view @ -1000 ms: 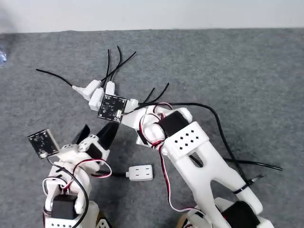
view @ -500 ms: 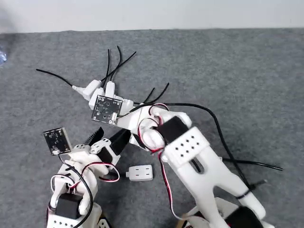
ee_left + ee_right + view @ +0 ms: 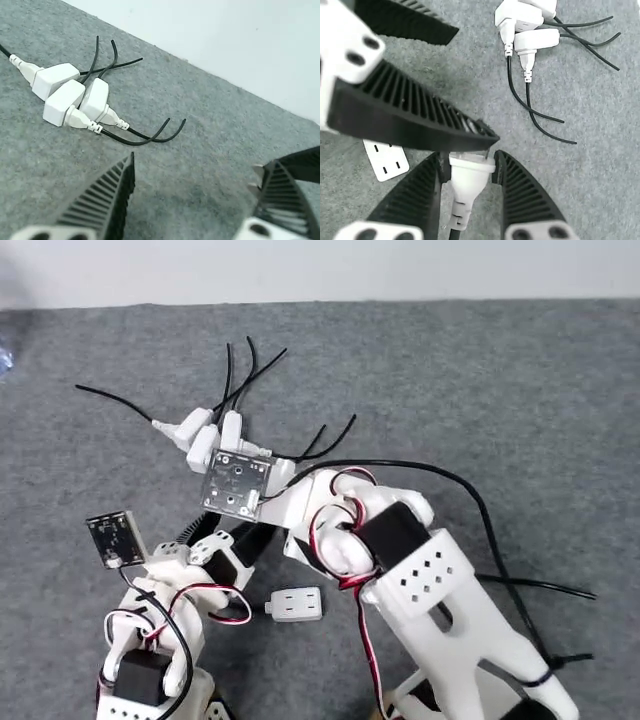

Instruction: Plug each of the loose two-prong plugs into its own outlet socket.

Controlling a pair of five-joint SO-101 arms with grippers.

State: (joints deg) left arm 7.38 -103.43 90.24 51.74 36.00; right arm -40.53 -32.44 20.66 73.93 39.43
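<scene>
Right gripper point(image 3: 469, 159): clamped on a white two-prong plug point(image 3: 470, 176), one finger on each side of the body, cord trailing back between them. The prong end sits behind a black finger point(image 3: 410, 117) of the left arm, so I can't tell how the prongs stand.

Left gripper point(image 3: 195, 167): wide open, nothing between the fingers. It hangs over grey carpet point(image 3: 210, 125), right up against the right gripper's tip.

Loose outlet socket point(image 3: 297, 604): white block flat on the carpet, slots up, at about 6 o'clock in the high view. It's at 5 o'clock from the left gripper, near but apart from both. In the right wrist view, the held plug is just beside it, not touching.

Cluster of three white outlet sockets, each with a corded plug in it: bunched and touching at 11 o'clock in the high view, short black cords fanning toward 12 to 2 o'clock. It lies just past the right wrist.
</scene>
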